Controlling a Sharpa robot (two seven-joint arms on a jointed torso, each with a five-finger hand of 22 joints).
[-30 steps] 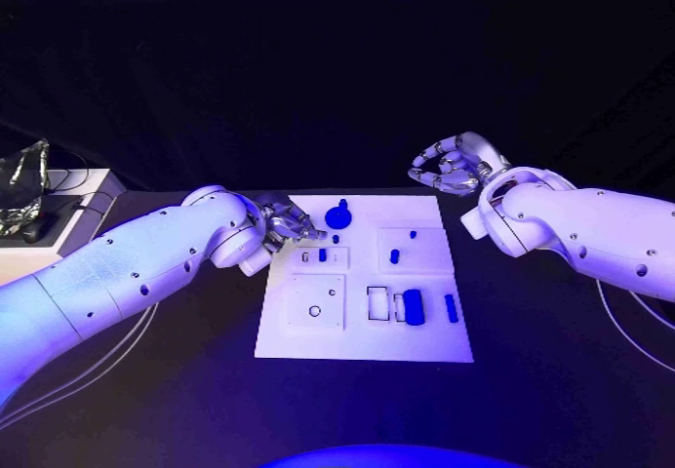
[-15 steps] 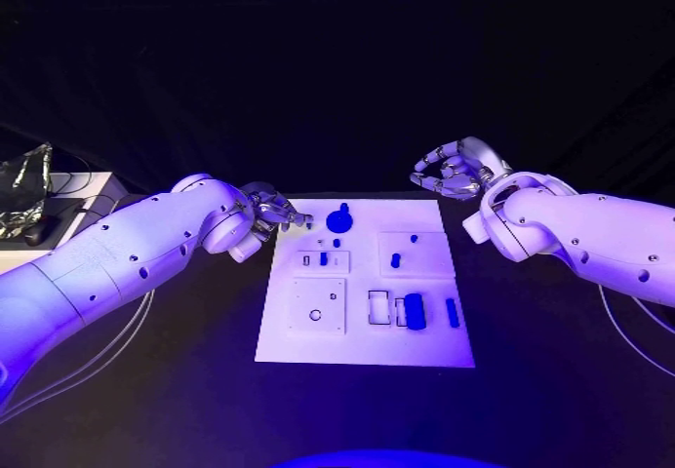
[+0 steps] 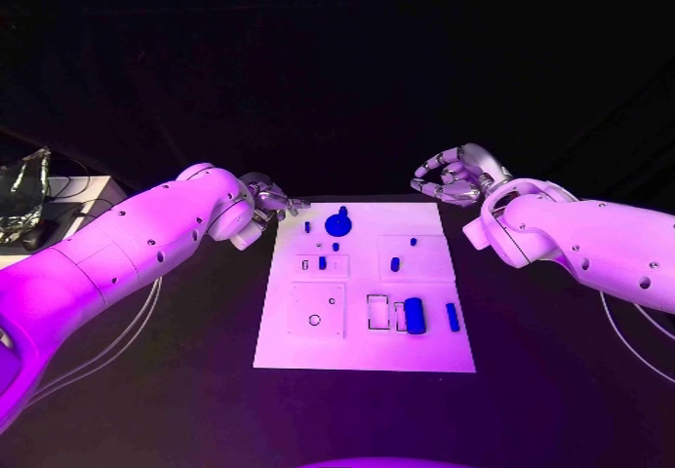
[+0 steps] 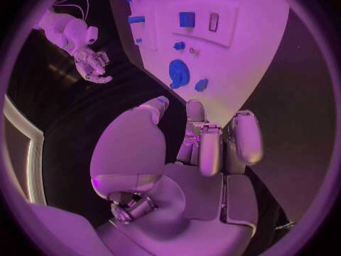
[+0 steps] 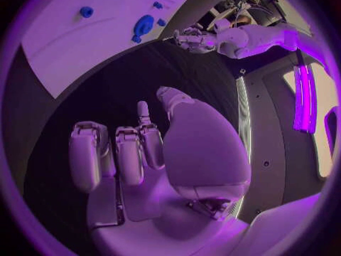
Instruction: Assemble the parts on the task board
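**Inspector:** Status of the hands?

**Assessor:** The left hand (image 3: 270,207) hovers just off the far left corner of the task board (image 3: 352,356), fingers curled together; the left wrist view shows nothing between them. The right hand (image 3: 453,176) hangs beyond the far right corner, fingers likewise curled in on nothing.

**Inspector:** And the parts?

**Assessor:** All on the board. A round blue part (image 3: 339,223) sits near the far edge, a small peg (image 3: 308,226) beside it towards the left hand; a long blue block (image 3: 416,315) and a thin blue bar (image 3: 452,314) lie at the near right.

**Inspector:** Recommendation?

**Assessor:** I judge a pick is due next (likely the peg, being closest). Spread the fingers before descending, approach from above, and pinch without nudging the round part.
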